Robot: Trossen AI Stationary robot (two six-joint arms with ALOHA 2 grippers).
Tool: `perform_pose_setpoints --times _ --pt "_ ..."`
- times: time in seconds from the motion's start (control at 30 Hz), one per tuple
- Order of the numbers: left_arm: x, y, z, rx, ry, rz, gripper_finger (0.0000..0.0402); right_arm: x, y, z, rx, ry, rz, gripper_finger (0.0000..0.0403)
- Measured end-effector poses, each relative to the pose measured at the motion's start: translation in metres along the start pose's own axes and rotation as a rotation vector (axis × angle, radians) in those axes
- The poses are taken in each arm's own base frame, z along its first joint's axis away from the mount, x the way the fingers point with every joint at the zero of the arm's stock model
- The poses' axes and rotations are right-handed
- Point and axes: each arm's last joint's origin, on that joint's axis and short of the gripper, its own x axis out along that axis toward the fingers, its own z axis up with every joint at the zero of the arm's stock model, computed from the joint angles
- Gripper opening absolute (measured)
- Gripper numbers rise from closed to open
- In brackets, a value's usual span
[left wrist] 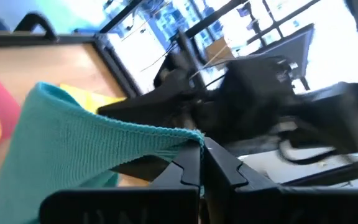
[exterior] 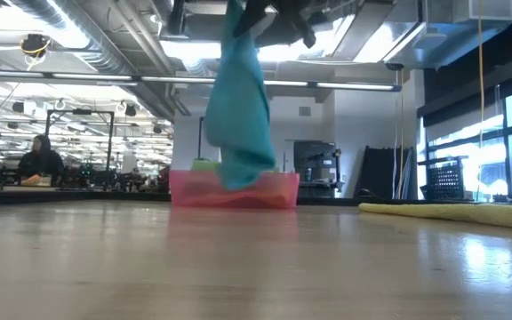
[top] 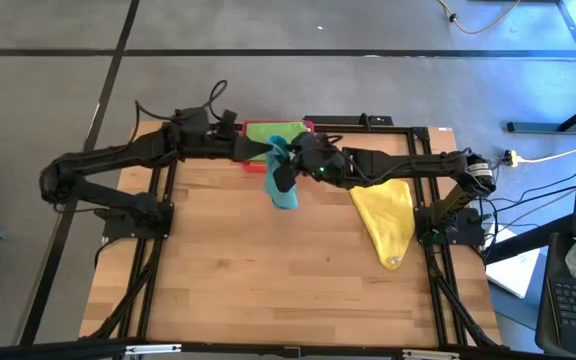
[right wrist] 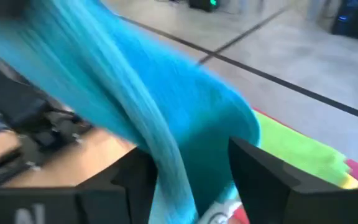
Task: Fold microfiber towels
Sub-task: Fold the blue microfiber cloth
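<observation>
The step in hand is the lift-out: the teal towel (top: pixel 284 180) hangs clear of the tabletop (top: pixel 268 270), held by the left claw alone just in front of the pink tray (exterior: pixel 234 191). The left claw (left wrist: pixel 202 163) is closed on one top corner of the cloth; its two fingers meet with the hem pinched between them. The right claw (right wrist: pixel 188 171) has the cloth bunched between its fingers, which stand partly apart around the fabric. The towel drapes straight down below both claws, and its lower edge hangs in front of the tray wall. A yellow towel (top: pixel 388 220) lies flat on the tabletop beside the right arm. Green cloth (top: pixel 268 130) remains in the tray behind the claws. The next move probably calls for closing the right claw, separating the claws to spread the top edge, then lowering the cloth flat ahead of the tray.
</observation>
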Motion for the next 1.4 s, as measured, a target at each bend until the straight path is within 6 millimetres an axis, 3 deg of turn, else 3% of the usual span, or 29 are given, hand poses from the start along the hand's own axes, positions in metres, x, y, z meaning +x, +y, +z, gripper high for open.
perform_pose_setpoints --times 0.27,0.4,0.57,0.7,0.87,1.03,1.4 --pt "-0.023 -0.003 0.008 0.054 -0.042 0.007 0.0000 0.000 -0.005 -0.009 -0.057 0.086 -0.035 0.0147" --pt "-0.035 0.000 0.010 0.070 -0.042 0.050 0.0000 0.000 -0.003 -0.011 -0.136 0.144 0.058 0.0140" --pt "-0.047 -0.006 0.012 0.074 -0.079 0.018 0.0000 -0.001 -0.004 -0.014 -0.114 0.170 0.054 0.0140" --pt "-0.049 -0.009 0.012 0.060 -0.121 0.022 0.0000 -0.003 0.005 -0.011 -0.066 0.146 0.143 0.0159" --pt "-0.047 -0.018 0.011 0.057 -0.202 -0.018 0.0000 0.003 0.028 -0.013 -0.015 0.037 0.235 0.0229" --pt "-0.045 -0.021 0.008 0.056 -0.229 0.001 0.0000 0.015 0.043 -0.019 0.092 -0.094 0.185 0.0283" --pt "-0.044 -0.026 -0.001 0.058 -0.197 -0.022 0.0000 0.021 0.039 -0.023 0.057 -0.156 0.013 0.0251"
